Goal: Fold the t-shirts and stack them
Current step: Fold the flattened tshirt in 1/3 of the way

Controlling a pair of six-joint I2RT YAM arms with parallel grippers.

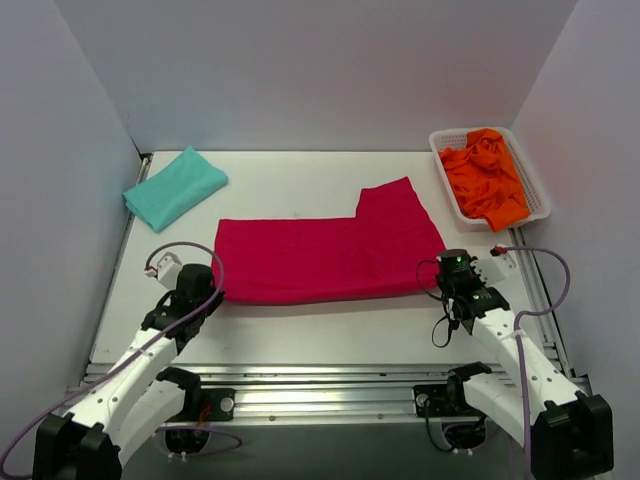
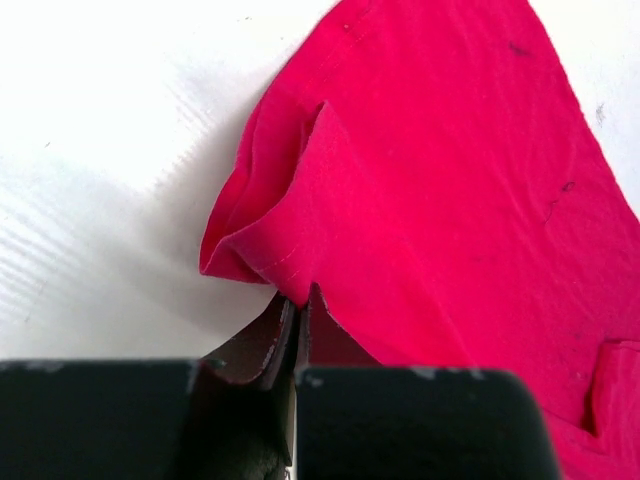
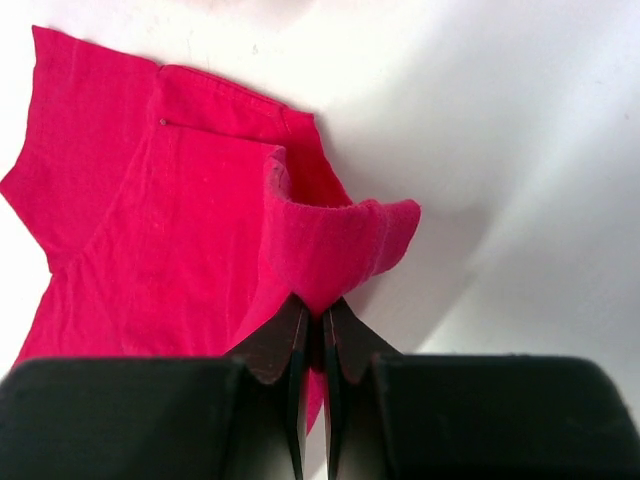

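The crimson red t-shirt (image 1: 330, 255) lies spread lengthwise across the middle of the table, one sleeve sticking up at the far right. My left gripper (image 1: 207, 290) is shut on its near left corner (image 2: 285, 275). My right gripper (image 1: 449, 283) is shut on its near right corner (image 3: 330, 265), which is lifted and curled. The teal t-shirt (image 1: 174, 186) lies folded at the far left. Orange t-shirts (image 1: 486, 177) are bunched in a white basket (image 1: 538, 196) at the far right.
White walls enclose the table on three sides. A metal rail runs along the near edge between the arm bases. Cables loop beside each wrist.
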